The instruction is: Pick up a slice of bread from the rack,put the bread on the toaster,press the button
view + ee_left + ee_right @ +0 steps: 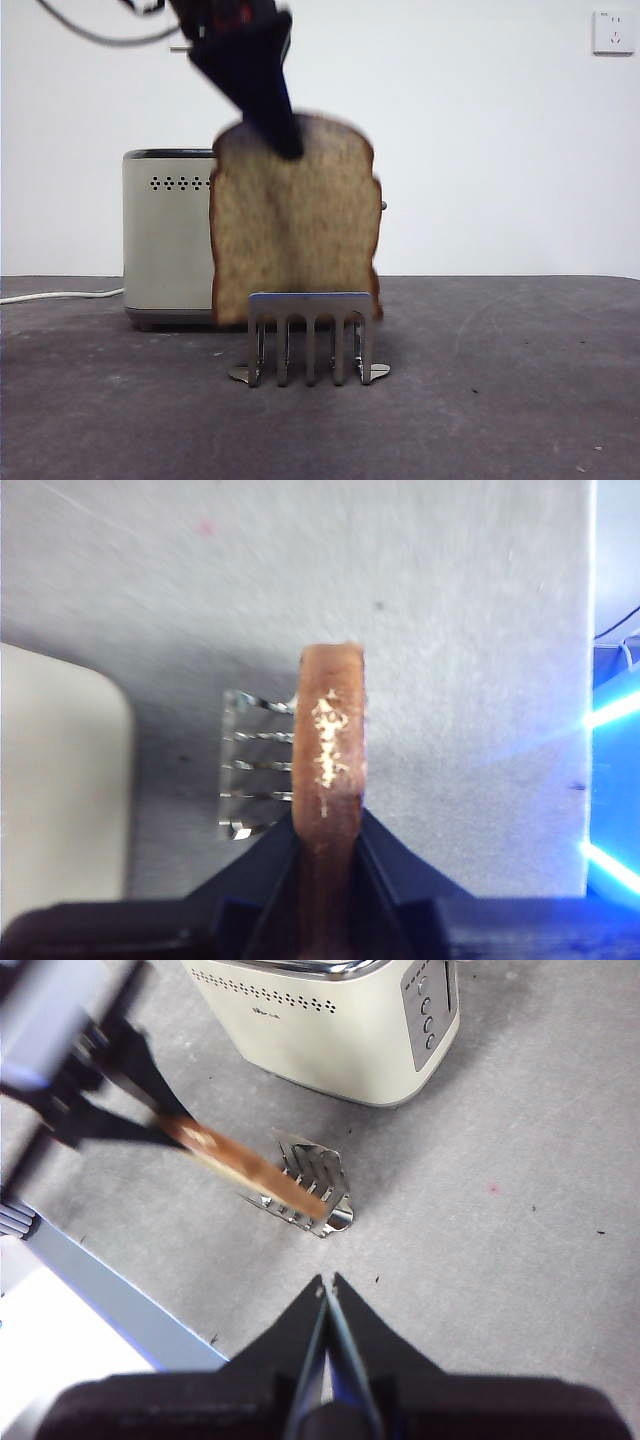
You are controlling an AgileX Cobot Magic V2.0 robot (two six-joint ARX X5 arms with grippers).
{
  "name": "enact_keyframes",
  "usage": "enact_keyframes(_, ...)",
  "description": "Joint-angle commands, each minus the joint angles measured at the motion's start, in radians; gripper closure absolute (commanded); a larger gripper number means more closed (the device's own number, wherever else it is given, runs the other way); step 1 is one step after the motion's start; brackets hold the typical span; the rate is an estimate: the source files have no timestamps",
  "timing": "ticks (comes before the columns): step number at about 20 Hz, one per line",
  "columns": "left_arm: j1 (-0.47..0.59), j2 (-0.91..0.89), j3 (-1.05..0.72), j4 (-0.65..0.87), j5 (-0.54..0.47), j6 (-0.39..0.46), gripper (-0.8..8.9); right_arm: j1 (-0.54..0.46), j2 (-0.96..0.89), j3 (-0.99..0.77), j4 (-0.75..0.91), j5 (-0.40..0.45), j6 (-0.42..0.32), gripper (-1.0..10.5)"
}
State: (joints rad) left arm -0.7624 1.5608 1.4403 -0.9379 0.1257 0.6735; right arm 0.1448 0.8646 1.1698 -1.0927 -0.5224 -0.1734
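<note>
Gripping the slice of bread (295,230) above the rack (309,338), left pincer (327,825) has the pickup basically done; right pincer (327,1295) waits closed; toaster (168,235) and button remain.

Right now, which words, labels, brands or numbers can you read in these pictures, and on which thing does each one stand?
No text can be read.
Toaster: a small dark logo under its vent holes, too small to read.
Toaster's narrow end panel: round buttons in a column, any marks too small to tell.
Slice of bread, held by the left gripper: no text.
Rack: no text.
Wall socket: no readable mark.
</note>
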Motion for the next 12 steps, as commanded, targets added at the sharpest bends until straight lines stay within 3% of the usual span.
enact_keyframes(1, -0.003, -0.007, 0.101, -0.068, 0.004, 0.008, 8.22, 0.003, 0.0, 0.002, 0.002, 0.0, -0.011, 9.6)
enact_keyframes(6, -0.001, -0.007, 0.391, -0.172, -0.113, 0.023, 8.22, 0.003, 0.0, 0.002, 0.002, 0.0, -0.011, 9.6)
enact_keyframes(12, 0.062, -0.007, 0.537, -0.171, -0.264, 0.149, 8.23, 0.003, 0.0, 0.002, 0.002, 0.0, -0.011, 9.6)
